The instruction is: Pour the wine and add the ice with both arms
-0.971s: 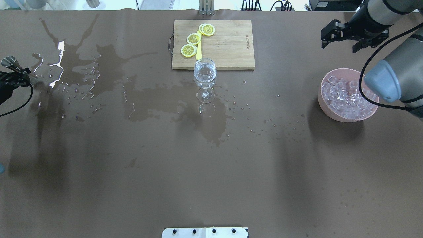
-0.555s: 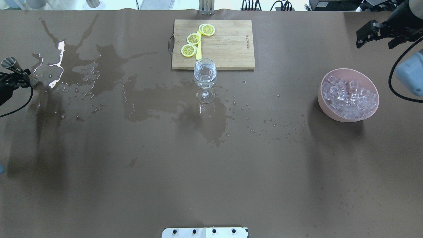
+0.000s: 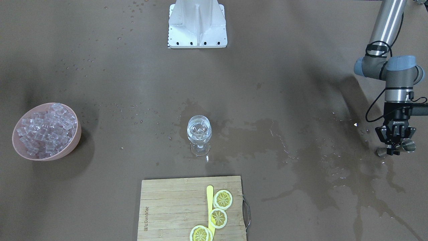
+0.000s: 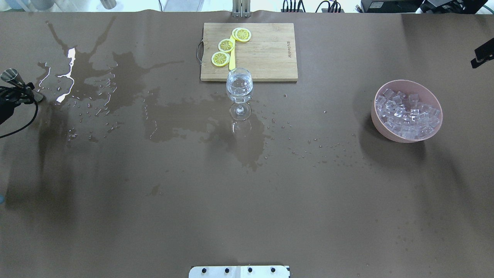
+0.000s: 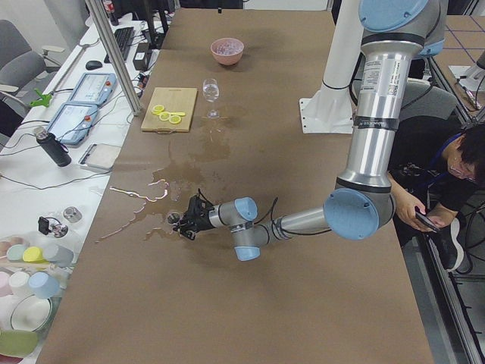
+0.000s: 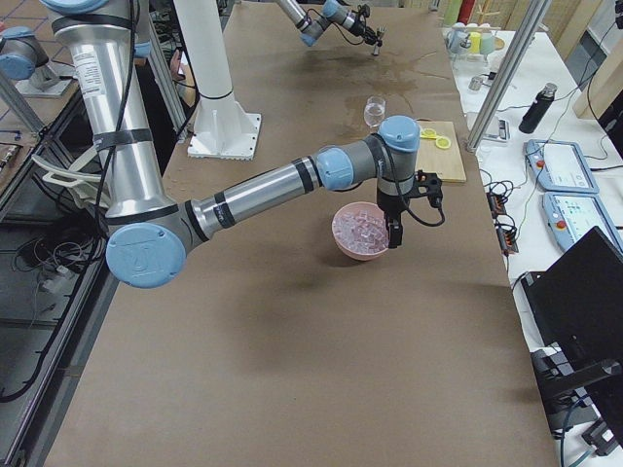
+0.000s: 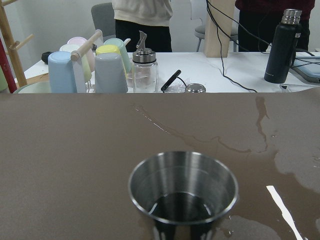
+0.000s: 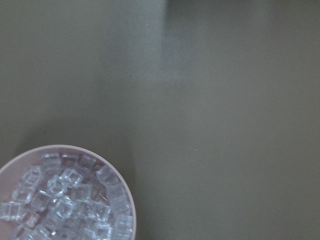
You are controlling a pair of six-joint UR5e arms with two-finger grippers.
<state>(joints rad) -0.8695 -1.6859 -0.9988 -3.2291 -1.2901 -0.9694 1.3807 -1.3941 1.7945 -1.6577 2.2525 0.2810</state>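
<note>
Clear, colourless wine (image 4: 239, 85) sits in a stemmed glass (image 4: 239, 112) mid-worktop. Small glossy ice cubes (image 4: 407, 112) heap a pink bowl (image 4: 380, 125) beside the grey tubular right arm (image 6: 273, 190). The left arm (image 3: 389, 72)'s hand (image 3: 394, 147) clamps a steel jigger (image 3: 408, 146) low.

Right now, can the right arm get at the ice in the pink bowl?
Probably yes. The right gripper hangs beside the pink bowl, whose ice lies heaped and uncovered. Nothing stands between them; the wine glass is far off mid-table.
</note>
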